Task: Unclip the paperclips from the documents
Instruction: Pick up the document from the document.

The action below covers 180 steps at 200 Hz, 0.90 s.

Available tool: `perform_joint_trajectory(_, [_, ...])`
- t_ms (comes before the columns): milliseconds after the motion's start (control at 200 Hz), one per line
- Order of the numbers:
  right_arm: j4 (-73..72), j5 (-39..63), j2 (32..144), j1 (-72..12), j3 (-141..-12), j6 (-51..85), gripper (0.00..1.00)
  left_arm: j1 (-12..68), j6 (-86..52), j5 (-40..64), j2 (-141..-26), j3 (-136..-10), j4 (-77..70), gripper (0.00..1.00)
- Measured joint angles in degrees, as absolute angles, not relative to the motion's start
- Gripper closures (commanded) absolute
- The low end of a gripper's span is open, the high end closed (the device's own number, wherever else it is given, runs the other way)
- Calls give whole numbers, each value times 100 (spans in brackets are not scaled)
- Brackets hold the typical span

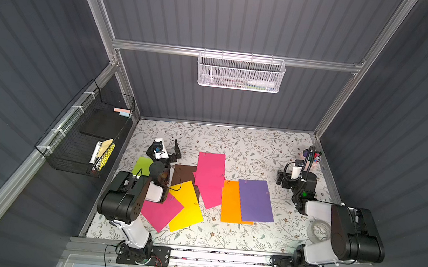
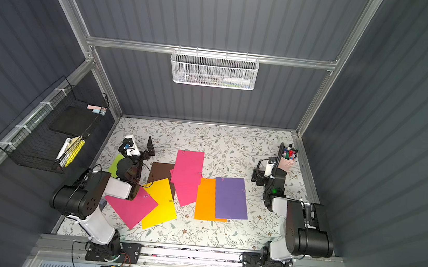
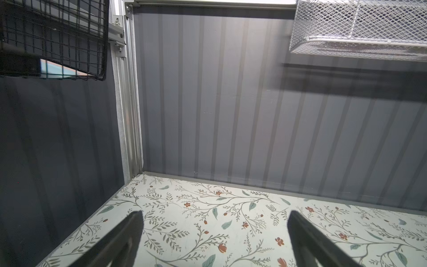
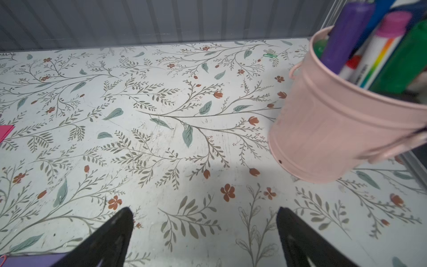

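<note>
Several documents lie overlapping on the floral table in both top views: lime green [image 1: 142, 165], brown [image 1: 184, 174], yellow [image 1: 187, 207], magenta [image 1: 161, 212], pink [image 1: 210, 169], orange [image 1: 230, 203] and purple [image 1: 256, 201]. Tiny paperclips sit on sheet edges, such as at the pink sheet's far corner [image 1: 205, 154] and on the purple sheet's right edge [image 1: 267, 193]. A green paperclip [image 4: 270, 55] lies loose near the back wall. My left gripper [image 3: 213, 222] is open over bare table behind the green sheet. My right gripper [image 4: 205, 222] is open over bare table, right of the purple sheet.
A pink bucket [image 4: 335, 120] full of markers stands at the back right, close to my right gripper. A clear tape roll [image 1: 319, 230] lies by the right arm. A black wire basket [image 1: 85, 137] hangs on the left wall, a white mesh basket [image 1: 239, 73] on the back wall.
</note>
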<state>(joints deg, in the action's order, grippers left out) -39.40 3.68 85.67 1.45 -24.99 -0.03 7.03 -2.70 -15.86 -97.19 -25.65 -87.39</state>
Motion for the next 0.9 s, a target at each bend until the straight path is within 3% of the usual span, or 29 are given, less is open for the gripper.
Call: perform_joint_trajectory(900, [-3972,467,8567,145,-2499,-30,1,703,-185,-1605,-9701,-2600,-8672,0])
